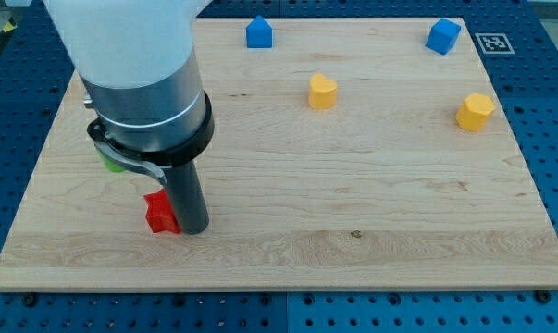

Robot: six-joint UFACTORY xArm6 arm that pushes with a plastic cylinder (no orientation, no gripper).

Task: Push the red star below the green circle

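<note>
The red star (158,213) lies near the board's lower left, partly hidden by my rod. My tip (192,229) rests on the board touching the star's right side. The green circle (111,165) shows only as a small green sliver at the view's left, just above and to the left of the star; the arm's body hides most of it.
A blue block (259,33) sits at the top centre and a blue cube (442,36) at the top right. A yellow heart (322,92) lies right of centre, and a yellow hexagon (475,111) near the right edge. The wooden board (371,222) ends close below the star.
</note>
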